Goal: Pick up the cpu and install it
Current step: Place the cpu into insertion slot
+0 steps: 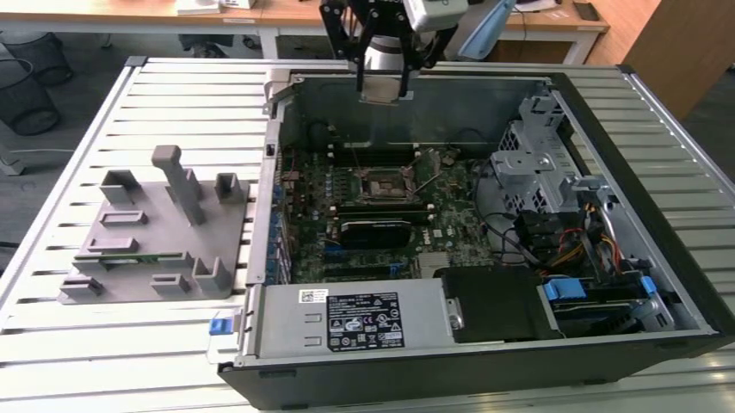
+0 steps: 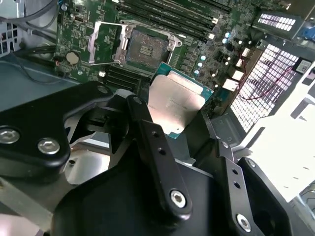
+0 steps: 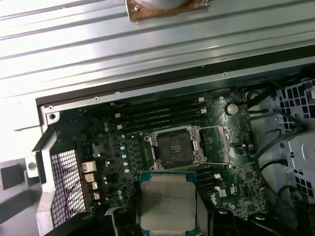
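The cpu (image 1: 385,91), a flat silvery square chip with a green rim, hangs in my gripper (image 1: 385,84) above the far wall of the open computer case (image 1: 643,112). My black fingers (image 2: 147,132) are shut on its edges, and both wrist views show the cpu (image 2: 177,103) (image 3: 167,201) between them. The square black socket (image 1: 385,182) with its metal frame lies open in the middle of the green motherboard, below and nearer than the chip in the exterior view. In both wrist views the socket (image 2: 142,46) (image 3: 174,147) holds nothing and is apart from the chip.
A grey plastic fixture block (image 1: 155,232) stands on the slatted table at the exterior view's left. Inside the case are a power supply (image 1: 344,318) at the front, a metal drive cage (image 1: 534,155) with cables at the right, and memory slots (image 3: 157,115) beside the socket.
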You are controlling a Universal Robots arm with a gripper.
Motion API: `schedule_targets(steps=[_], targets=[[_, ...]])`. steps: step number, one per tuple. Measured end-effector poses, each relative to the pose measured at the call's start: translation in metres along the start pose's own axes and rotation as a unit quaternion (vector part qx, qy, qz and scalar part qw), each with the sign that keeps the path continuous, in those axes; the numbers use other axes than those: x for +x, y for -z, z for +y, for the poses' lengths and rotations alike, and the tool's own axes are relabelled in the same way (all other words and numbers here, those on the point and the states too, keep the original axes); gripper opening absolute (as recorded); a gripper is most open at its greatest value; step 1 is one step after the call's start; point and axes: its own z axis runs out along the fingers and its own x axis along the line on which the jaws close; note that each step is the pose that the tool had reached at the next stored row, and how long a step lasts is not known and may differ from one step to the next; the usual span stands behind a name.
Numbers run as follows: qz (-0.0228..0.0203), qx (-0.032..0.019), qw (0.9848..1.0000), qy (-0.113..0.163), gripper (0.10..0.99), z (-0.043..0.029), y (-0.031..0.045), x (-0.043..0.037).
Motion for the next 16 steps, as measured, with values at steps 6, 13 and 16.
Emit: schedule_targets(steps=[6,13,16], targets=[[-0.0014,-0.0005,0.9993,-0.037,0.541,0.0000,-0.0002,0.0000],[-0.0028,-0.0010,0.9972,-0.075,0.541,0.0000,-0.0002,-0.0001],[-0.0034,-0.0012,0.9961,-0.089,0.541,0.0000,-0.0003,-0.0002]])
